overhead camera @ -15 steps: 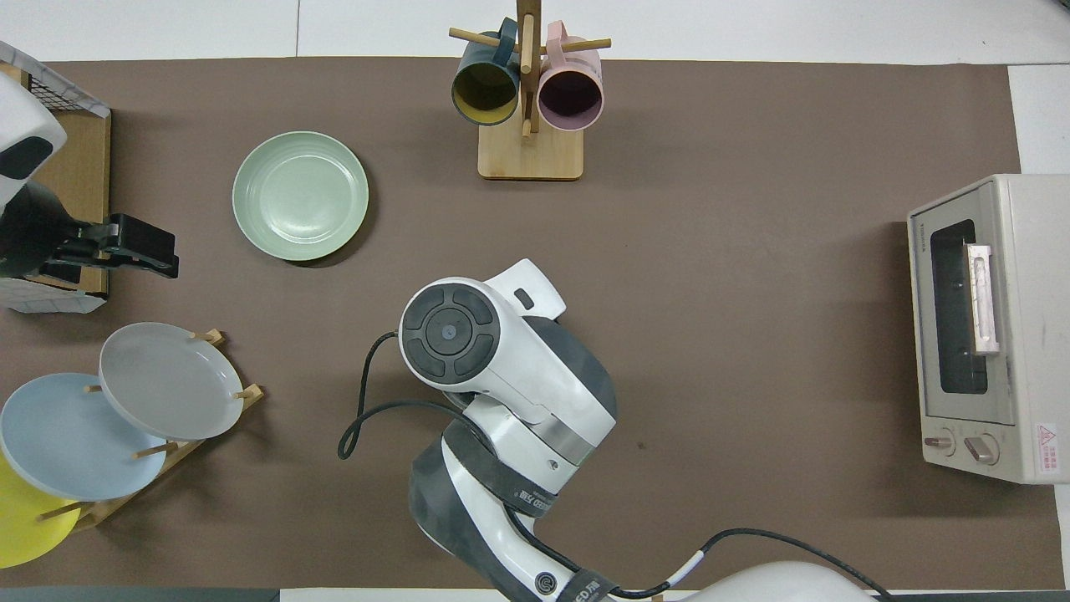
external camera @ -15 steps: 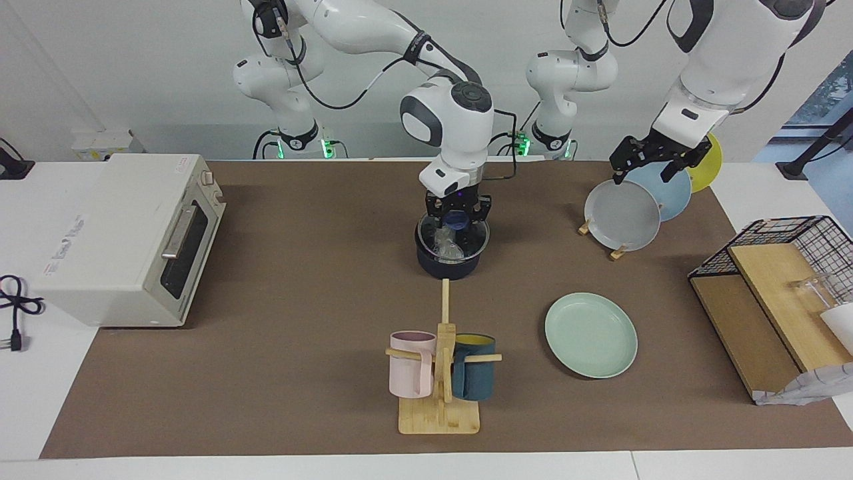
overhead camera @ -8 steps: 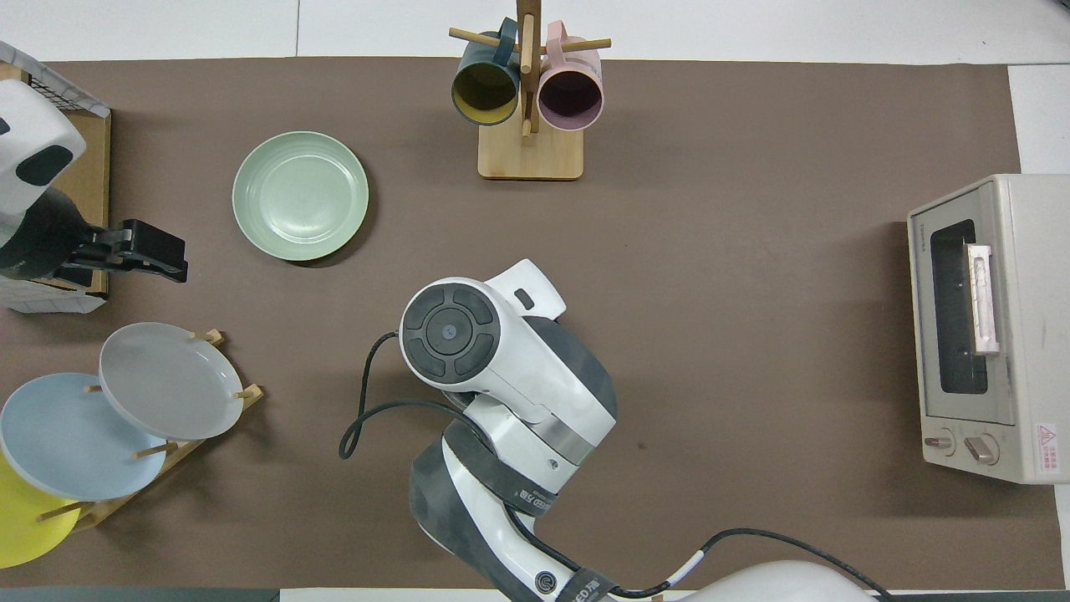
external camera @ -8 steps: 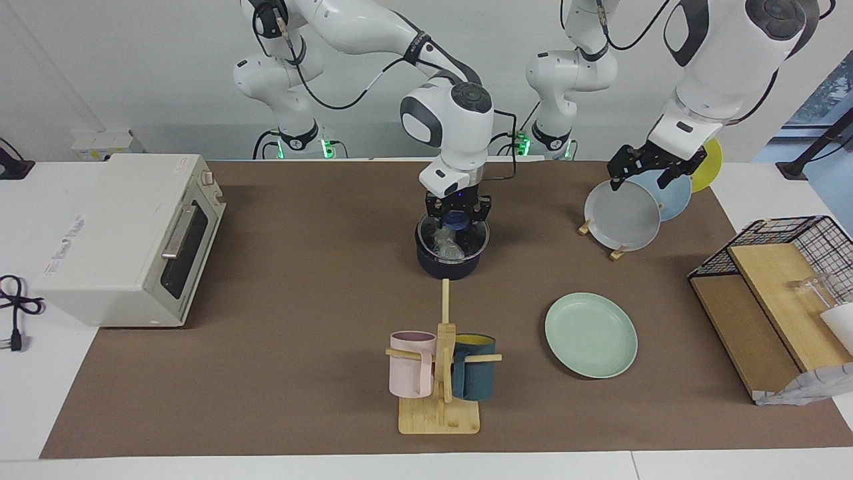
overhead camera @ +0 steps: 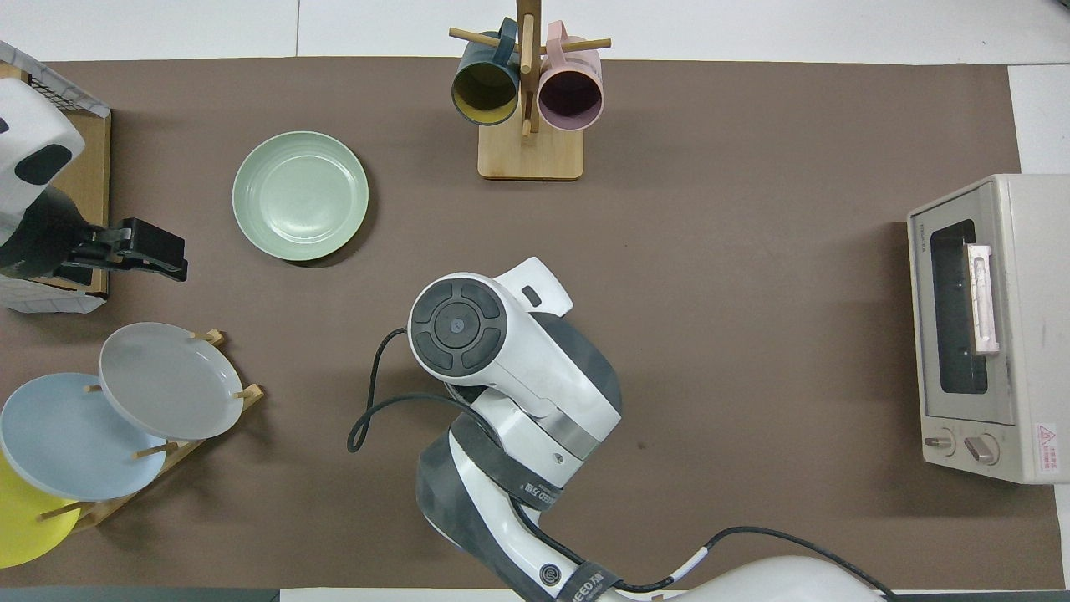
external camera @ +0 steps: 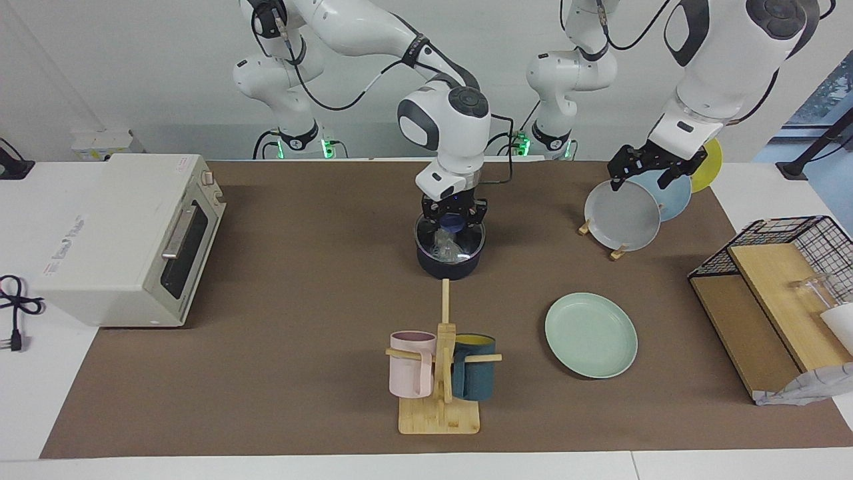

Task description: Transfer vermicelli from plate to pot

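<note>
The vermicelli [external camera: 446, 245], a whitish bundle in clear wrap, lies inside the dark pot [external camera: 448, 268] at the middle of the table, nearer to the robots than the mug rack. My right gripper [external camera: 454, 223] holds something just over the pot's rim. In the overhead view the right arm hides the pot and the vermicelli. The mint-green plate [external camera: 591, 335] [overhead camera: 300, 195] lies bare toward the left arm's end. My left gripper [external camera: 641, 175] [overhead camera: 167, 257] waits open in the air over the plate rack.
A wooden mug rack [external camera: 440, 380] holds a pink and a dark teal mug. A toaster oven [external camera: 126, 233] stands at the right arm's end. A rack with a grey plate [external camera: 622, 215], a blue one and a yellow one, and a wire basket [external camera: 773, 300], stand at the left arm's end.
My right gripper has kept its hold over the pot. My left gripper moved slightly over the plate rack, then held still.
</note>
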